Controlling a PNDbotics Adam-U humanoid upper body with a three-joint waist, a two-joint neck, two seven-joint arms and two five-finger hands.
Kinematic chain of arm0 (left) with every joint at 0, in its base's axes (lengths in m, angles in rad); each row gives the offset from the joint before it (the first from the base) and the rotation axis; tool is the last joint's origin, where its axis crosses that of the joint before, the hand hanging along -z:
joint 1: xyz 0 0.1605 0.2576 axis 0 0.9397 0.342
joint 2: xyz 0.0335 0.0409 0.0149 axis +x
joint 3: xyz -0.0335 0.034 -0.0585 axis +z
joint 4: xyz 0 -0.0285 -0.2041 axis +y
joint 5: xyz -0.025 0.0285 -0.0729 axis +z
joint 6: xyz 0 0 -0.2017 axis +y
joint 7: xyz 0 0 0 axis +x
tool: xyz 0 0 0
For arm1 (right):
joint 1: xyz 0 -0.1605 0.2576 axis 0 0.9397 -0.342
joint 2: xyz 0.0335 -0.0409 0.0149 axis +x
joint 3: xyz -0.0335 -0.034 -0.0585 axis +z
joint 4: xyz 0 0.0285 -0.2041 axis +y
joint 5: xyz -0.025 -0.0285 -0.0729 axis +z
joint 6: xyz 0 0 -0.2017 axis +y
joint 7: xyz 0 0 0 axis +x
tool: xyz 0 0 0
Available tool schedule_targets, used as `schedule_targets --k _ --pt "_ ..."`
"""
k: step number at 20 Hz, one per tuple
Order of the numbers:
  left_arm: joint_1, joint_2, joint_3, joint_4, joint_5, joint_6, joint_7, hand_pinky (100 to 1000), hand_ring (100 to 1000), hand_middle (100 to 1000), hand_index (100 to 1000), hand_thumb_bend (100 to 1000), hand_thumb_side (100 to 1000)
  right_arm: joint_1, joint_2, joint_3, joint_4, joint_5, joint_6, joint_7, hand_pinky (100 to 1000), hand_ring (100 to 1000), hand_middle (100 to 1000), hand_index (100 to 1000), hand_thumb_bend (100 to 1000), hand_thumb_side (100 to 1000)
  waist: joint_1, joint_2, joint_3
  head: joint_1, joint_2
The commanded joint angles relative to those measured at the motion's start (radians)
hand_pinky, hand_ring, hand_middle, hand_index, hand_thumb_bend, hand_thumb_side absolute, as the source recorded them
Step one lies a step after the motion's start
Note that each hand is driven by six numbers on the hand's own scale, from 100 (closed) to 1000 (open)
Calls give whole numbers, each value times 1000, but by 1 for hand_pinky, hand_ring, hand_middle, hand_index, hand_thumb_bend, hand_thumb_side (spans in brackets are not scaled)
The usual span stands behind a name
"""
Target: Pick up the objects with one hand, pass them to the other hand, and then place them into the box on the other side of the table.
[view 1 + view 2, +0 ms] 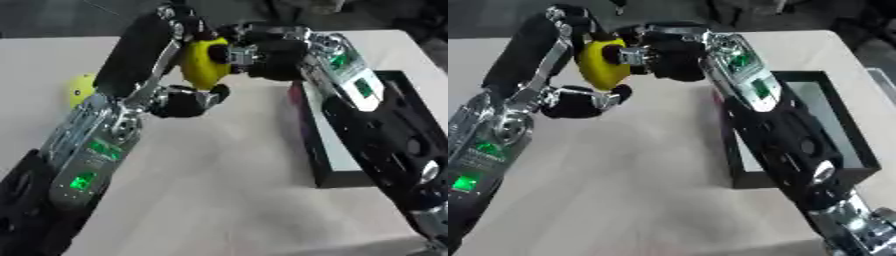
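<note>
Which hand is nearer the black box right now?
Right. The right hand is just off the black box at its far-left corner, gripping the yellow object. The left hand is on that object's other side, farther left.

1. A yellow object [602,65] is held up above the table [623,175], between the two hands.
2. The left hand [562,55] comes in from the left; its long black fingers lie along the object's upper left side, and its thumb curls beneath it.
3. The right hand [667,55] meets the object from the right, fingers curled against its side.
4. The right forearm runs down across a black box [850,135] that stands at the table's right side.
5. The box's pale floor shows beside the arm.
</note>
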Motion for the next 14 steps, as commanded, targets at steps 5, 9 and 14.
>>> schedule_targets --k 5,9,14 --pt "-18 8 23 -18 -27 34 48 820 738 747 1000 684 100 -16 -12 -8 -22 -9 32 11 1000 1000 1000 782 100 432 -8 -12 -4 4 -14" --pt "-16 9 22 -19 -34 48 57 819 737 749 1000 679 100 -14 -13 -9 -24 -11 35 12 1000 1000 1000 782 100 426 -8 -11 -5 6 -17" --pt "-15 7 20 -17 -38 56 59 818 737 749 1000 684 100 -12 -13 -10 -27 -15 35 19 1000 1000 1000 782 100 417 -8 -11 -6 10 -17"
